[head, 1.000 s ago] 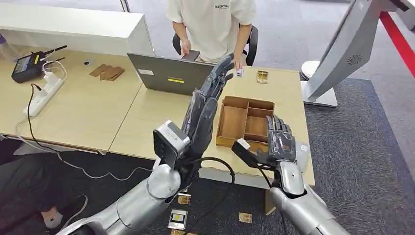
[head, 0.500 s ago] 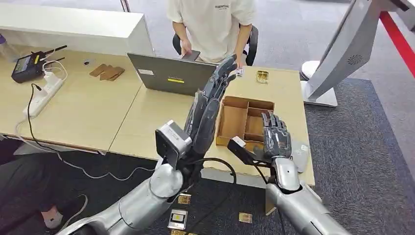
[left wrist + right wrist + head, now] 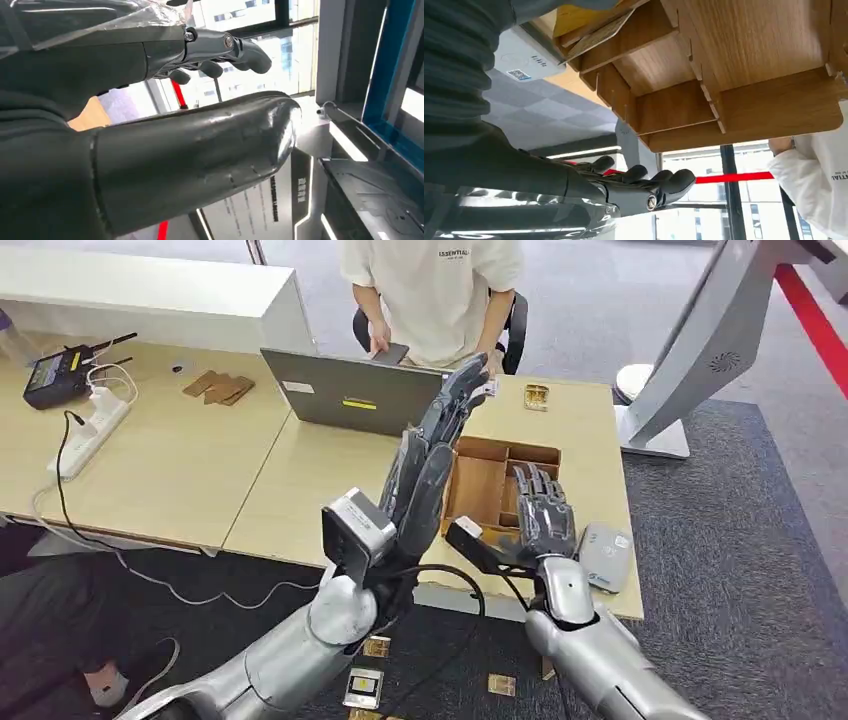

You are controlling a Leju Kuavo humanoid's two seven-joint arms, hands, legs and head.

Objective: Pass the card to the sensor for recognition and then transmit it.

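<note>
Both hands are up off the table and neither one is gripping anything I can make out. The left hand (image 3: 428,465) stands tall with its fingers straight and loosely parted, raised above the desk (image 3: 300,475), I'd guess to keep it clear of the work. The right hand (image 3: 535,525) hangs lower with its fingers spread, palm towards the wooden tray (image 3: 478,485), poised over the near compartments as if about to reach in.

From the right wrist view, a thin card (image 3: 596,31) seems to lean in the tray compartment closest to the grey sensor (image 3: 603,555) – though I can't be sure. The sensor lies flat just beside the tray at the desk's near right corner, so a picked card has only a short way to go.

Several loose cards (image 3: 364,686) lie on the floor below – slips look likely. A person (image 3: 432,290) sits behind the laptop (image 3: 350,392), probably there to receive the card
</note>
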